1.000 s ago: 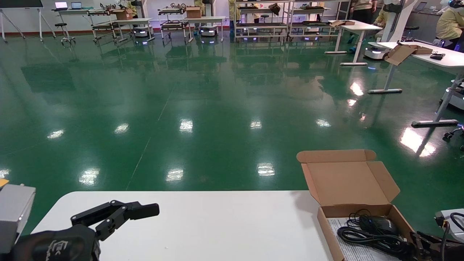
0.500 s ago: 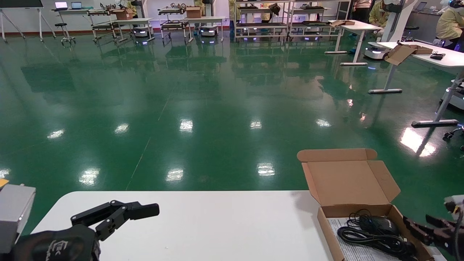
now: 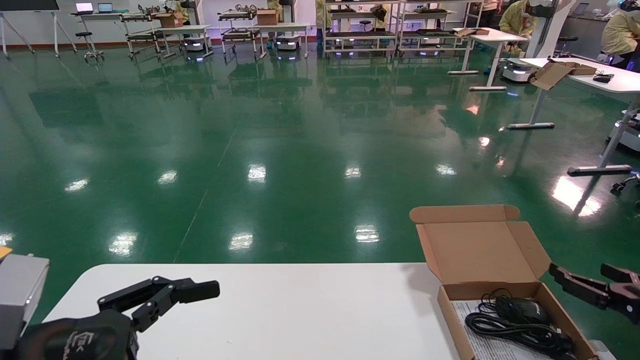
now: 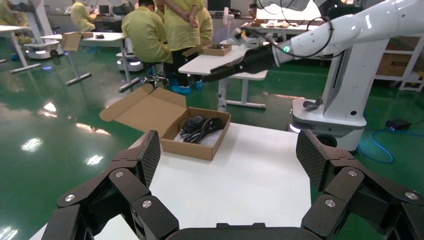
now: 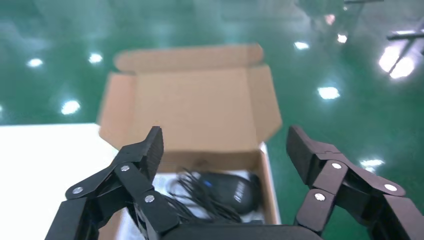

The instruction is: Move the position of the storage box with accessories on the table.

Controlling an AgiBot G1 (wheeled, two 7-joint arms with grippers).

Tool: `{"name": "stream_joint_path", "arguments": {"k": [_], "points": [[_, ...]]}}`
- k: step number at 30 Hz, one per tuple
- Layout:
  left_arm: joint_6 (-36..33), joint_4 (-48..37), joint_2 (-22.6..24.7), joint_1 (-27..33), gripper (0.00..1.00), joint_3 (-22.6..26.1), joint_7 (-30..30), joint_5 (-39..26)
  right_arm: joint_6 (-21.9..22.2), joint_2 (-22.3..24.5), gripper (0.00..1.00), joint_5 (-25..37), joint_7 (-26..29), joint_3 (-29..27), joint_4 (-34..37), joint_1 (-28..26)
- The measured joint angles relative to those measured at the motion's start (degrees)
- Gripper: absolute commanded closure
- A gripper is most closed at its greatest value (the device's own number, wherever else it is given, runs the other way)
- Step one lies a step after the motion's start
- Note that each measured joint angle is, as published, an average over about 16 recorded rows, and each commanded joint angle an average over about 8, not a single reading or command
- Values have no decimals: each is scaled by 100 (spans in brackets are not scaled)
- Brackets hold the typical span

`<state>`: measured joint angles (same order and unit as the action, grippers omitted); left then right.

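Beside the shallow brown cardboard storage box (image 3: 505,300) on the white counter (image 3: 280,310), the right tool (image 3: 592,282) is released, moving up and away from its wall.

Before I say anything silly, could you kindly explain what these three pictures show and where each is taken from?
This is a two-armed robot at a white table. The wide picture comes from a camera on its head; the other two come from cameras on its wrists, looking out past each black two-fingered tool. The left tool hovers open over the table's left end, holding nothing. The right tool is raised beside the storage box, open and empty. That cardboard box sits at the table's right end, lid flipped up. Inside lie a coiled black cable, a small black device and a printed sheet.
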<state>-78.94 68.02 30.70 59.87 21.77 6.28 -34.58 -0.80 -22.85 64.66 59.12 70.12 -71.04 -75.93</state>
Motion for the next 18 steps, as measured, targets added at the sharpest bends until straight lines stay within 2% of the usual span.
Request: {"name": "stream_joint_path", "arguments": {"k": [8, 18], "points": [[1, -1, 0, -1, 0, 0, 0, 0, 107, 73, 0, -233, 233, -386, -666, 19], [1, -1, -1, -1, 0, 0, 0, 1, 22, -35, 0, -373, 352, -630, -825, -18]]}}
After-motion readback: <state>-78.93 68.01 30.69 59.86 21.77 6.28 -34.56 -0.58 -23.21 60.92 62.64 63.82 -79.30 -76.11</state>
